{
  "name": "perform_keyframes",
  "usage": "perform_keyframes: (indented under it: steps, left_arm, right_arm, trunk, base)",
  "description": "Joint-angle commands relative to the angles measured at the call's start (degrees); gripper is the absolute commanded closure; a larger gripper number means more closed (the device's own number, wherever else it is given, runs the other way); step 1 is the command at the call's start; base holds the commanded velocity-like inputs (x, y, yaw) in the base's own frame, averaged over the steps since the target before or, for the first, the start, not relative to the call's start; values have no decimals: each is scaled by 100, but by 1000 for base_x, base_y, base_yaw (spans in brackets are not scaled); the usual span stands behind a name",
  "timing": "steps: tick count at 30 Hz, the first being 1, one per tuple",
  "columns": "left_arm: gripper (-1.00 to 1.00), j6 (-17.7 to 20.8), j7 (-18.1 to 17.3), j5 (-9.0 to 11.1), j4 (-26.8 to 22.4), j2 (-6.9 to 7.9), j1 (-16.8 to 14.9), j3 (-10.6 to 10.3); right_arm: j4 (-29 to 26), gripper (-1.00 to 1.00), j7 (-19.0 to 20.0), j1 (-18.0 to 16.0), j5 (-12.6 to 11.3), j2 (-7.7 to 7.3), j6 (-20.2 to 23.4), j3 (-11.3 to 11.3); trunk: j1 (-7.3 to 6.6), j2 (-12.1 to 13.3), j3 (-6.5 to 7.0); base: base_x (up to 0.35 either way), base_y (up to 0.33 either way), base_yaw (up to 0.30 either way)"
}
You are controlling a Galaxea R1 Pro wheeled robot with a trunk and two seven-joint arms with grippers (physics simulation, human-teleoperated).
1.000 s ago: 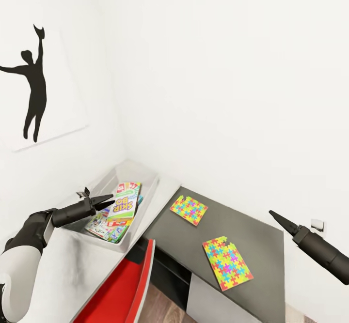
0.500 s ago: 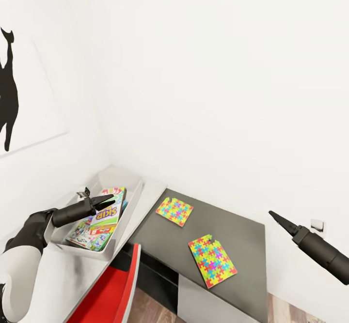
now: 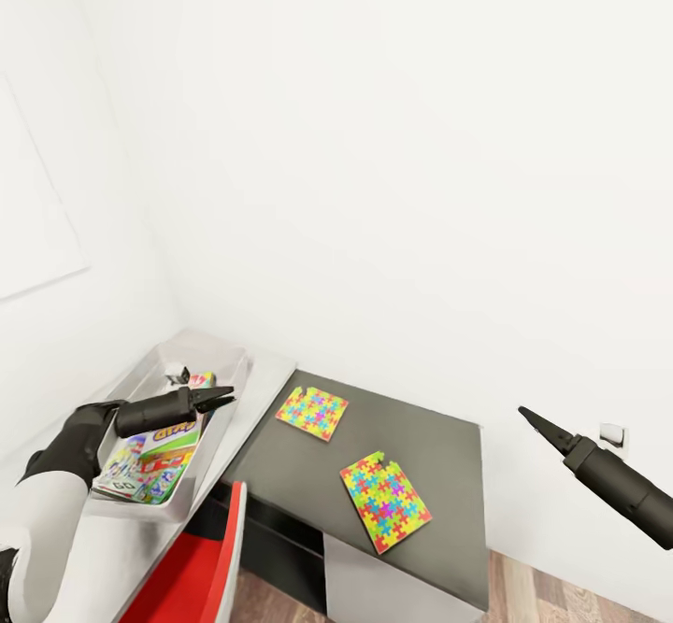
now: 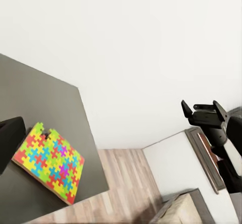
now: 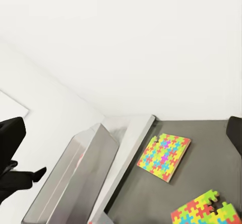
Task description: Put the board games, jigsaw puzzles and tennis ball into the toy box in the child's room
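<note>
Games (image 3: 150,460) fill the box (image 3: 220,371); both puzzles (image 3: 384,502) wait. Your right claw (image 3: 529,416) looks open, empty; left (image 3: 220,395) seemingly likewise. Reach the nearer puzzle.

- The left gripper (image 3: 213,396) hides part of the board games (image 3: 150,460) in the toy box (image 3: 229,377).
- The frame edge cuts the nearer jigsaw puzzle (image 5: 207,212).
</note>
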Motion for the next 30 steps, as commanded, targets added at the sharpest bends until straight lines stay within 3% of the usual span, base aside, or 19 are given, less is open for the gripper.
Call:
perform_keyframes:
  steps: [1,7,10,15,30]
  left_arm:
    - [-100,62,-45,-62,-5,-7,-5,13]
    - [-100,64,-45,-77,-5,-21,-5,-26]
    - [-100,68,-19,-76,-5,-27,-5,-152]
    - [-100,72,392,-63,-5,-101,-5,-325]
    - [-100,65,503,-60,-5,-145,-5,-363]
  right_arm:
    - [1,-100,4,-8,-14,2,31,-5]
    - [20,-100,-5,-12,-15,6,27,-5]
    - [37,-100,-14,-13,-17,6,26,-8]
    - [67,-100,-25,-13,-7,6,26,-5]
    - [68,-100,-45,-13,-8,6,26,-4]
  trunk:
    - [4,-12,-5]
    - [4,-12,36]
    - [4,-12,57]
    - [4,-12,80]
    - [4,-12,92]
  base:
    - [0,0,-206]
    - [0,0,-206]
    - [0,0,-206]
    - [0,0,-153]
    - [0,0,-49]
